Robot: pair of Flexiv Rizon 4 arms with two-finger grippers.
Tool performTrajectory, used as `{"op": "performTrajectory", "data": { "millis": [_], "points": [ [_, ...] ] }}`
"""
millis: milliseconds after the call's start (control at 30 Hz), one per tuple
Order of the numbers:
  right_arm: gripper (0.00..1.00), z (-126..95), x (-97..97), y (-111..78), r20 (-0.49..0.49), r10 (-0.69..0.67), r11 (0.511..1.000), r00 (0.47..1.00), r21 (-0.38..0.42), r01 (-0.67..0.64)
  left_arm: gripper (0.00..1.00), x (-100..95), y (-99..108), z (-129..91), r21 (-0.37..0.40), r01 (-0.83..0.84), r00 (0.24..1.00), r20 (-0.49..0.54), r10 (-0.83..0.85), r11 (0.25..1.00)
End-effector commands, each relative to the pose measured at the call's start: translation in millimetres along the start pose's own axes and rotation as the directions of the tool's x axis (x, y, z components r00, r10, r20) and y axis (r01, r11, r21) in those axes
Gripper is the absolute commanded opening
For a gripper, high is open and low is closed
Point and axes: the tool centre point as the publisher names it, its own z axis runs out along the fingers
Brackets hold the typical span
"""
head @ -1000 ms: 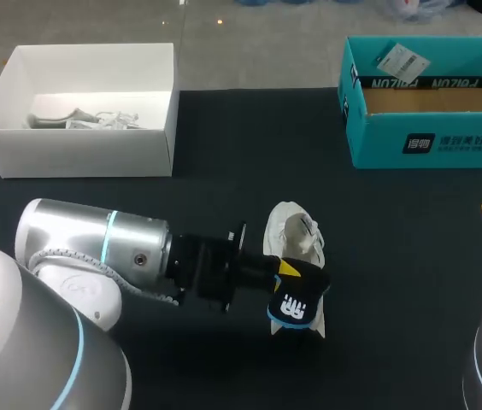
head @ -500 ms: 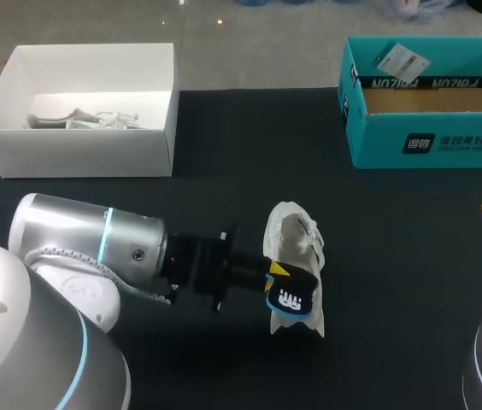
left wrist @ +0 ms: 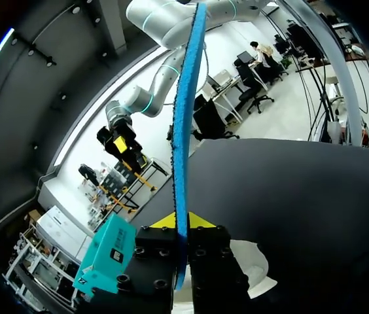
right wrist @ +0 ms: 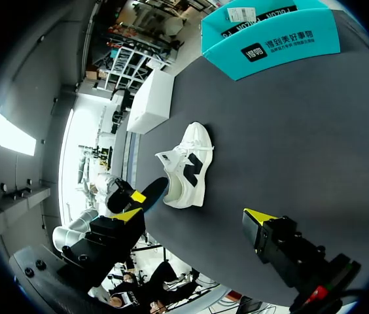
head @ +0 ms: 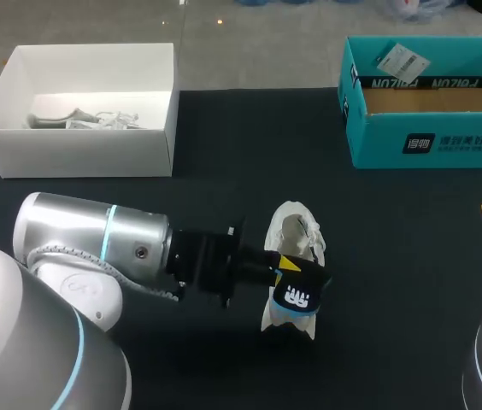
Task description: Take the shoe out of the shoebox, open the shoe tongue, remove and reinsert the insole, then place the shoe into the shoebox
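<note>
from above, my left claw (head: pixel 285 269) clenched the insole (head: pixel 297 295) at the heel of the white shoe (head: pixel 294 224), which lay on the table (head: pixel 395 282) well apart from the teal shoebox (head: pixel 429 141). left wrist: the insole stood edge-on in that grip. right wrist: my right claw (right wrist: pixel 192 215) hung released, shoe ahead.

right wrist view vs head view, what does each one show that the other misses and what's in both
Only the right wrist view: the shoe from the side, with its dark marking, and the right end effector spread open, holding nothing. Only the head view: the boxes' insides, a second shoe lying in the white box and a brown floor in the teal shoebox. Both: the shoe on the dark table, the two boxes, and the left end effector clamping the insole over the shoe's heel end.
</note>
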Motion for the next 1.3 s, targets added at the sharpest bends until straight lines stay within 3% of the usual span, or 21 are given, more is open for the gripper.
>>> {"op": "performTrajectory", "data": {
  "millis": [33, 367, 867, 1167, 1300],
  "points": [
    [1.0, -0.3, 1.0, -2.3, 0.004, 0.002, 1.0, 1.0, -0.003, -0.002, 0.0, -5.2, 2.8, 7.6, -0.006, -0.006, 1.0, -0.013, 0.006, 1.0],
    [1.0, -0.3, 1.0, -2.3, 0.004, 0.002, 1.0, 1.0, -0.003, -0.002, 0.0, 0.5, 13.2, 34.7, 0.043, 0.021, 0.999, -0.045, -0.019, 0.999],
    [1.0, -0.3, 1.0, -2.3, 0.004, 0.002, 1.0, 1.0, -0.003, -0.002, 0.0, 7.0, 29.4, 55.9, 0.04, 0.061, 0.996, -0.074, -0.058, 0.997],
    [1.0, -0.3, 1.0, -2.3, 0.004, 0.002, 1.0, 1.0, -0.003, -0.002, 0.0, -8.7, 6.0, 49.0, 0.068, 0.015, 0.999, -0.029, -0.013, 0.998],
    [1.0, -0.3, 1.0, -2.3, 0.004, 0.002, 1.0, 1.0, -0.003, -0.002, 0.0, -10.4, -0.5, 38.3, 0.041, 0.004, 0.999, -0.043, -0.002, 0.999]
  ]
}}
